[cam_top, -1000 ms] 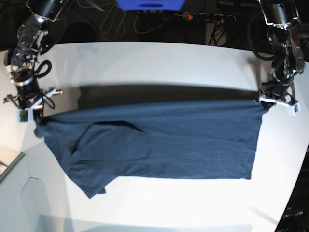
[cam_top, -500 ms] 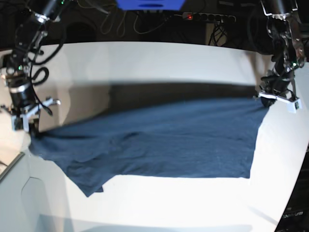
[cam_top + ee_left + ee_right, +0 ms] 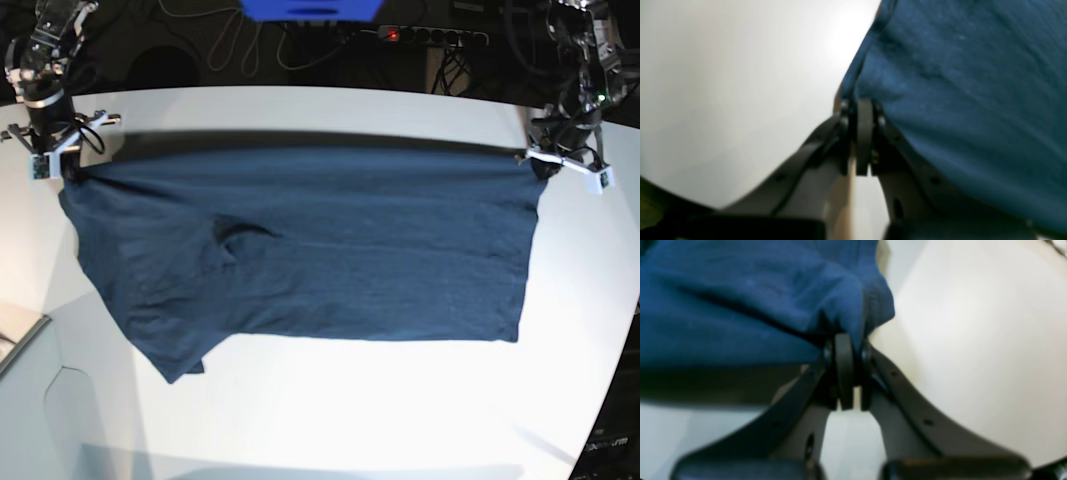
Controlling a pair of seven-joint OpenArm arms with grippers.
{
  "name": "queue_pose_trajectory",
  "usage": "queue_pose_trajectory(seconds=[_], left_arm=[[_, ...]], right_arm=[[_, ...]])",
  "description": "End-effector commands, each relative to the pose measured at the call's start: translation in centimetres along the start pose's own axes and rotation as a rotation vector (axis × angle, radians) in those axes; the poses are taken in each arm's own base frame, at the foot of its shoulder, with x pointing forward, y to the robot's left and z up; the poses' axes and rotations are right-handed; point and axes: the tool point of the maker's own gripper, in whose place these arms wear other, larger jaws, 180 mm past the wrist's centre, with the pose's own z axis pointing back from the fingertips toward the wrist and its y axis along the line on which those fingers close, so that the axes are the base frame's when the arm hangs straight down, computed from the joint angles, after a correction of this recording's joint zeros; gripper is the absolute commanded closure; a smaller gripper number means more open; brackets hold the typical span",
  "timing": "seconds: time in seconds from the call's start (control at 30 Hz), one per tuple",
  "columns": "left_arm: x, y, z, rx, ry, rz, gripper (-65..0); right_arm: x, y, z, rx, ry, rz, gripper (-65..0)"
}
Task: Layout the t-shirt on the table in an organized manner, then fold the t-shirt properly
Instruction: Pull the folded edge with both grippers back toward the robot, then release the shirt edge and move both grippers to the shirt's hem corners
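**Shirt stretched taut between my two grippers**

My left gripper (image 3: 864, 110) is clamped on one far corner of the shirt (image 3: 320, 260), my right gripper (image 3: 848, 343) on the other. The far edge runs straight between them; the rest drapes toward the near side of the white bench (image 3: 330, 420). A crease sits nearer my right gripper, and one flap trails below it. The risks, as I judge them: thin pinches may slip if I pull apart harder, and lowering unevenly could trap that crease. The bench is smooth, matte and bare around the cloth. Behind my grippers, cables and a power strip (image 3: 432, 36) lie in darkness.
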Motion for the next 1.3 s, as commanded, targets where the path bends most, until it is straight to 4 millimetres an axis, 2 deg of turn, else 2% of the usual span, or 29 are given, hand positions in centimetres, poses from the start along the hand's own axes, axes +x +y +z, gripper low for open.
queue_pose_trajectory(seconds=[0.0,0.1,0.3,0.47,0.87,1.27], left_arm=[[1.5,0.3,0.5,0.005,-0.047,-0.02,-0.1],[1.9,-0.1,1.2,-0.005,-0.061,-0.039,-0.1],[2.3,-0.5,2.1,-0.013,-0.078,-0.07,-0.1],[2.2,-0.7,2.2,-0.017,-0.073,-0.068,-0.1],[-0.9,0.9,3.5,0.012,-0.005,-0.074,-0.1],[-1.0,0.8,4.0,0.009,-0.002,-0.085,-0.6]], right_arm=[[-0.5,-1.0,0.6,-0.023,0.002,0.002,0.0],[-3.0,-0.5,1.4,-0.005,0.061,-0.006,0.0],[-5.4,0.7,2.8,0.014,0.117,-0.024,0.0],[-5.7,0.8,2.9,0.016,0.123,-0.026,0.0],[-5.6,0.3,2.9,0.012,0.126,-0.009,0.0],[-5.8,0.5,3.0,0.018,0.132,-0.01,-0.9]])
